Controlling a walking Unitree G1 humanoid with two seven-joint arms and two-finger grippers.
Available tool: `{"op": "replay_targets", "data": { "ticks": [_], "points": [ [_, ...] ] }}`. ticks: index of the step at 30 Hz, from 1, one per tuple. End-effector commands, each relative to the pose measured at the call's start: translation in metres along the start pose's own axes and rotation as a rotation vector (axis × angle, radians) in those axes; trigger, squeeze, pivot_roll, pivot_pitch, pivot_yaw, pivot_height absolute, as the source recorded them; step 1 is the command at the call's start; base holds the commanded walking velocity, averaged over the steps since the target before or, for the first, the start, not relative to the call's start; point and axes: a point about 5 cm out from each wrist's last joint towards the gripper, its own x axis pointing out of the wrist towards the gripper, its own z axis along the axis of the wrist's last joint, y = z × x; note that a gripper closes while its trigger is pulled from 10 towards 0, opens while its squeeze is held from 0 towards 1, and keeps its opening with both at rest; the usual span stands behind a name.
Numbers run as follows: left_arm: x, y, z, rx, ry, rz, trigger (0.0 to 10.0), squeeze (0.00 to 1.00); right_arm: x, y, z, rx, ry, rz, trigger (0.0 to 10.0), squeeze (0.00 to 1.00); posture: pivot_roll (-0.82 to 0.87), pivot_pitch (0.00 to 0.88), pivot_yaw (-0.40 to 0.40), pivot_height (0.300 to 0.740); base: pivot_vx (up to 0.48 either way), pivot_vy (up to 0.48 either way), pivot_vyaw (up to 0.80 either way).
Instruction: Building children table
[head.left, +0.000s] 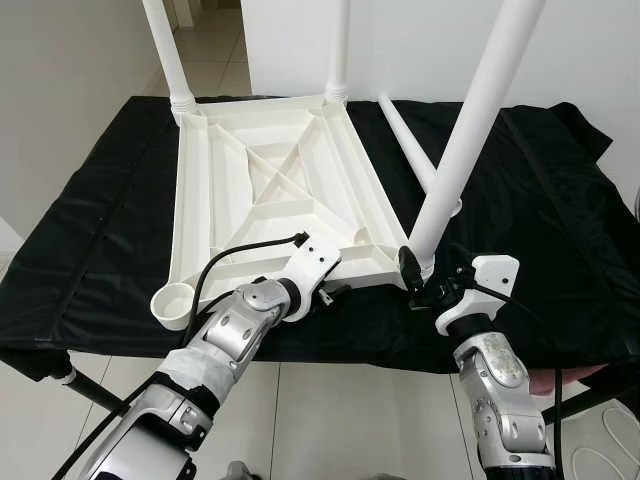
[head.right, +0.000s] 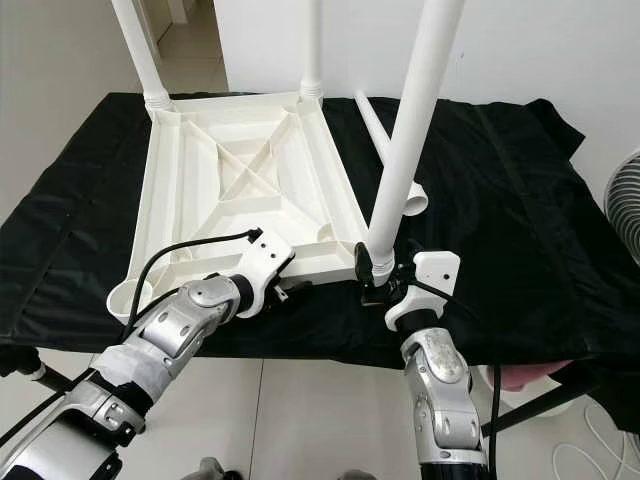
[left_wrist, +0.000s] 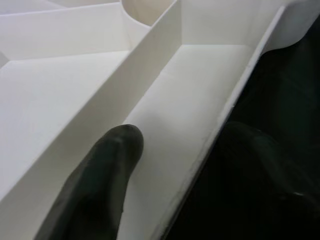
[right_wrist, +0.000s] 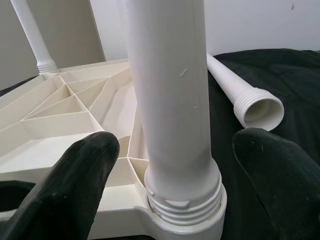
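Right end effector (head.left: 424, 281) spread around the leg (right_wrist: 172, 100) half-threaded in the tabletop (head.left: 270, 190); leg could tilt, cross-threading

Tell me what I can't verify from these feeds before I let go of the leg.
- How deep the upright white plastic leg is threaded into the near corner socket of the upturned white ribbed tabletop: the socket wall hides it.
- Tops of all three standing legs: cut off by the eye views' upper edge.
- The left gripper fingertips: hidden behind its white mount; only the left wrist view shows them.
- The right gripper straddles the leg, fingers apart.
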Motion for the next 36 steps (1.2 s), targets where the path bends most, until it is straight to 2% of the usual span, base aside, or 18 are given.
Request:
{"op": "replay_targets", "data": {
  "ticks": [1,17,22,24,25,29,32,36],
  "points": [
    [-0.004,0.012,-0.015,-0.022,0.06,0.162,0.0,0.0,0.0,0.0,-0.002,-0.006,0.006,-0.002,10.0,0.0,-0.17,0.04,0.052,0.74,0.0,0.0,0.0],
    [-0.006,0.016,-0.02,-0.066,0.093,0.231,0.0,0.0,0.005,0.001,-0.003,-0.009,-0.001,-0.016,10.0,0.0,-0.16,0.047,0.059,0.74,0.0,0.0,0.0],
    [-0.008,0.022,-0.021,-0.083,0.117,0.294,0.0,0.0,0.008,0.001,-0.002,-0.011,-0.006,-0.026,10.0,0.0,-0.16,0.05,0.063,0.74,0.0,0.0,0.0],
    [-0.01,0.027,-0.023,-0.115,0.129,0.373,0.0,0.0,0.009,0.001,-0.001,-0.011,-0.01,-0.031,10.0,0.0,-0.16,0.053,0.065,0.74,0.0,0.0,0.0],
    [-0.01,0.027,-0.023,-0.115,0.129,0.373,0.0,0.0,0.009,0.001,-0.001,-0.011,-0.01,-0.031,10.0,0.0,-0.16,0.053,0.065,0.74,0.0,0.0,0.0],
    [-0.016,0.038,-0.028,-0.195,0.127,0.547,0.0,0.0,0.009,0.001,-0.001,-0.009,-0.016,-0.043,10.0,0.0,-0.16,0.057,0.069,0.74,0.0,0.0,0.0],
    [-0.017,0.041,-0.029,-0.22,0.123,0.59,0.0,0.0,0.01,0.001,-0.001,-0.01,-0.016,-0.048,10.0,0.0,-0.16,0.057,0.069,0.74,0.0,0.0,0.0],
    [-0.023,0.053,-0.035,-0.286,0.121,0.692,0.0,0.0,0.013,0.002,0.0,-0.009,-0.021,-0.048,10.0,0.0,-0.16,0.053,0.065,0.74,0.0,0.0,0.0]
  ]
}}
